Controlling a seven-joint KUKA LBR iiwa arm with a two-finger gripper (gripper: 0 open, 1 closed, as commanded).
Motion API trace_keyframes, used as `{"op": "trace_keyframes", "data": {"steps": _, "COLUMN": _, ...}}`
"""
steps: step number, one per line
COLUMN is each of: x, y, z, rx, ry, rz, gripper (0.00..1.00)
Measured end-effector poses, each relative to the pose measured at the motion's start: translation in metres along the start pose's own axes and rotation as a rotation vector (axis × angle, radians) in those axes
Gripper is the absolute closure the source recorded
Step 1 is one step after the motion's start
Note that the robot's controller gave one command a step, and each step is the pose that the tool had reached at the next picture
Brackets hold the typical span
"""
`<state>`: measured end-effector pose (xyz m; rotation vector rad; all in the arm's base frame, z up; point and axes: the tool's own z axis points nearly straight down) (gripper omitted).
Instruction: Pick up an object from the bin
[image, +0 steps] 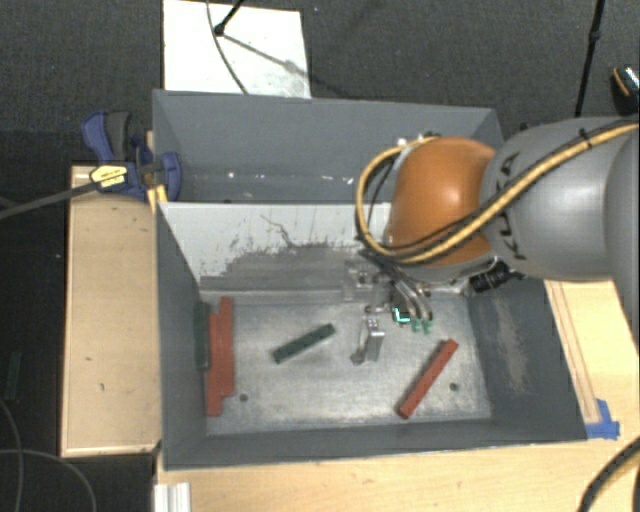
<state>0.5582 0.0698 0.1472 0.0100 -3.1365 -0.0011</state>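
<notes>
A grey bin (330, 425) holds five flat bars. At its left wall lie two red bars (218, 355), with a dark strip (201, 335) touching them on the wall side. Near the middle lies a green bar (304, 343), tilted. Just right of it, the claw (367, 345) hangs low over bare floor; whether it is wide or narrow cannot be told. Further right lies a third red bar (428, 377), slanted. Risk: closing here likely grabs nothing, and a thin, flat bar may slide off.
</notes>
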Motion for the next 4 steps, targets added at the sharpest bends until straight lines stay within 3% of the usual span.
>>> {"op": "trace_keyframes", "data": {"steps": 1, "x": 0.006, "y": 0.066, "z": 0.079, "rx": -0.001, "ry": -0.002, "rz": -0.183, "gripper": 0.00}}
{"op": "trace_keyframes", "data": {"steps": 2, "x": 0.004, "y": 0.064, "z": 0.077, "rx": 0.000, "ry": -0.005, "rz": -0.176, "gripper": 1.00}}
{"op": "trace_keyframes", "data": {"steps": 3, "x": 0.064, "y": 0.057, "z": -0.063, "rx": -0.001, "ry": -0.013, "rz": -0.154, "gripper": 1.00}}
{"op": "trace_keyframes", "data": {"steps": 4, "x": 0.066, "y": 0.063, "z": -0.125, "rx": -0.002, "ry": -0.015, "rz": -0.125, "gripper": 1.00}}
